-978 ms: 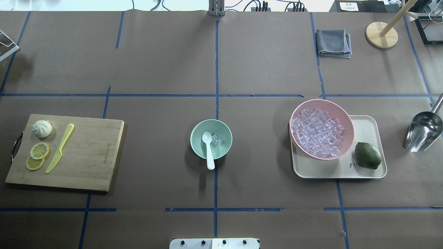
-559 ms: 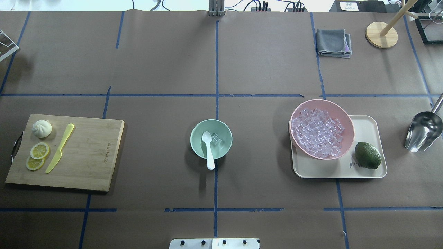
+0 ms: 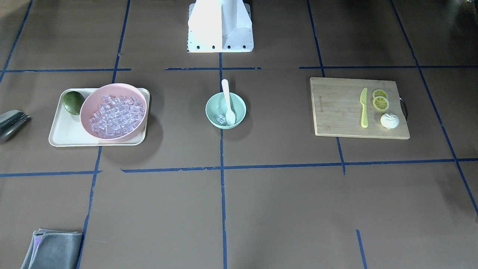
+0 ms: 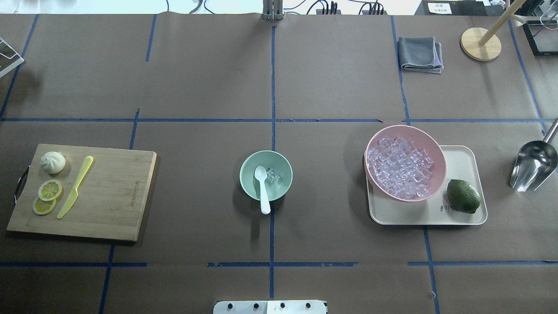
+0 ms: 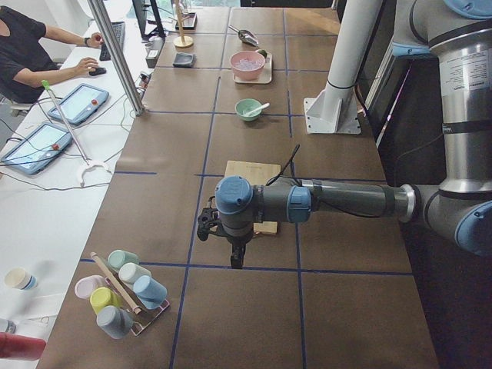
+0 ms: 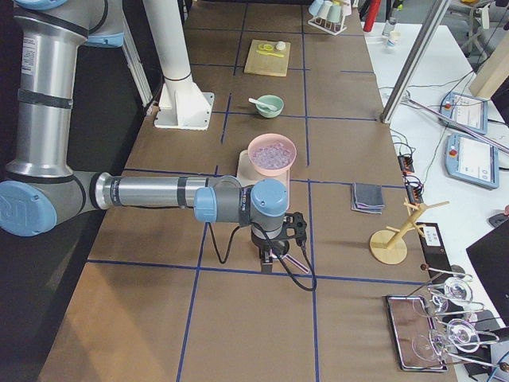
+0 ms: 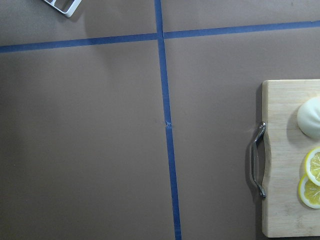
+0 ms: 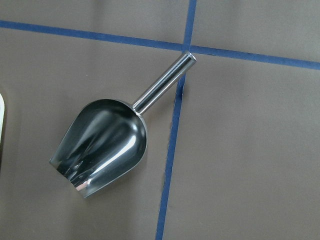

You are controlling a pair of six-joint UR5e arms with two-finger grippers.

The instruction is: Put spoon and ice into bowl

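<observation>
Two task items, both in the bowl [image 4: 284,173], mid-bench [image 4: 196,87]. Clock directions are from the overhead view. The spoon [image 4: 263,189] has its scoop down inside. Its handle leans on the rim at 6 o'clock and sticks out past it. One ice cube [image 4: 273,174] sits on the bowl floor just beside the scoop, at its 3 o'clock.

Well off at 3 o'clock I see the pink bowl [image 4: 405,129] heaped with more cubes. It stands on a cream tray [image 4: 463,158], with an avocado [image 4: 463,196] at its 4 o'clock. A steel scoop [image 4: 532,168] lies further out at 3 o'clock, and my right wrist camera looks straight down on it.

Well off at 9 o'clock is the cutting board [image 4: 113,196], carrying the yellow-green knife [image 4: 76,186], lemon slices [image 4: 49,190] and a bun [image 4: 52,162]. My left wrist camera sees the board's handle end.

Left fingers [image 5: 241,246] hang over the bench near the board, and right fingers [image 6: 296,226] hang just past the tray. Both show only in the side views, so I cannot tell their spread.
</observation>
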